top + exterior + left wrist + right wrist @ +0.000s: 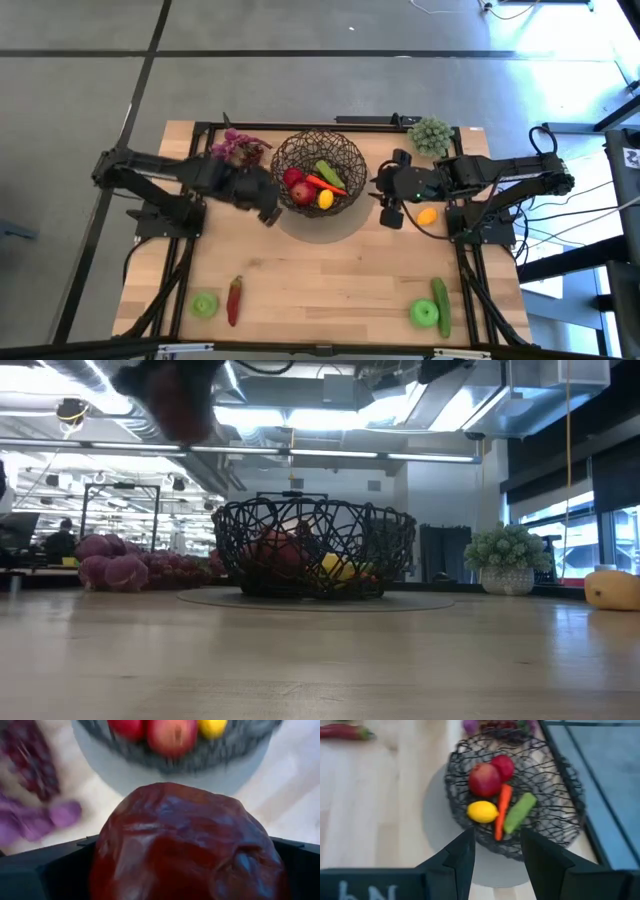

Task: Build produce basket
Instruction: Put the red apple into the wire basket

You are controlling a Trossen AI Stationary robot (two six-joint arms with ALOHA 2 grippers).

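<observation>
A dark brown wire basket (320, 170) sits toward the far middle of the table, holding two red apples (485, 779), a lemon (482, 812), a carrot (502, 810) and a cucumber (519, 813). Just left of the basket, the left gripper (262, 203) has its fingers clamped on a dark red, wrinkled fruit (187, 845); the right gripper (390, 210) waits just right of the basket, fingers apart and empty. To finish this step well, the fruit should probably be carried fully over the rim and released low above the pile, so nothing bounces out.
</observation>
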